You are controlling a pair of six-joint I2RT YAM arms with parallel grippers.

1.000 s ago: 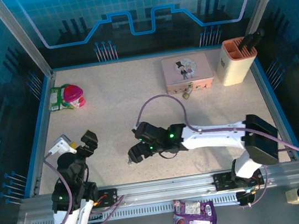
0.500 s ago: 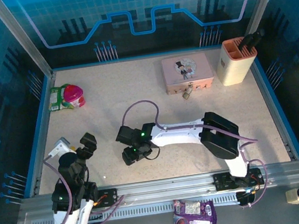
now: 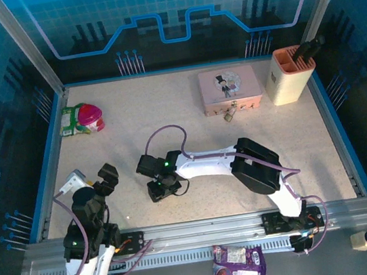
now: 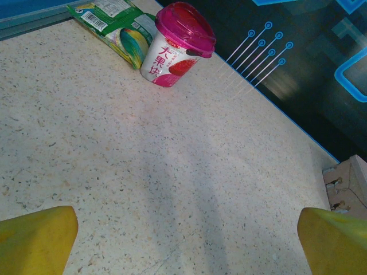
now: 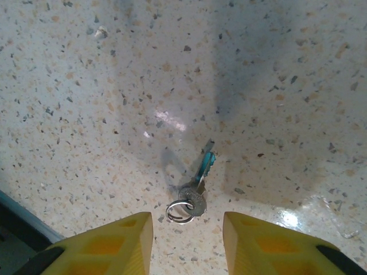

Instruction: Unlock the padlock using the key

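Just ahead of the unclenched right gripper [image 5: 186, 224], the key [image 5: 198, 182], seemingly lying flat.

The right arm [image 3: 208, 163] reaches from its base at lower right leftward across the lower centre of the top view, elbow bent. The right gripper [image 3: 158, 190] points downward, its yellow fingers [image 5: 109, 243] parted along the bottom edge of its wrist view. The left arm [image 3: 87, 209] sits folded at lower left. The left gripper [image 3: 107, 177] has its fingertips [image 4: 34, 240] spread to the bottom corners of its wrist view.
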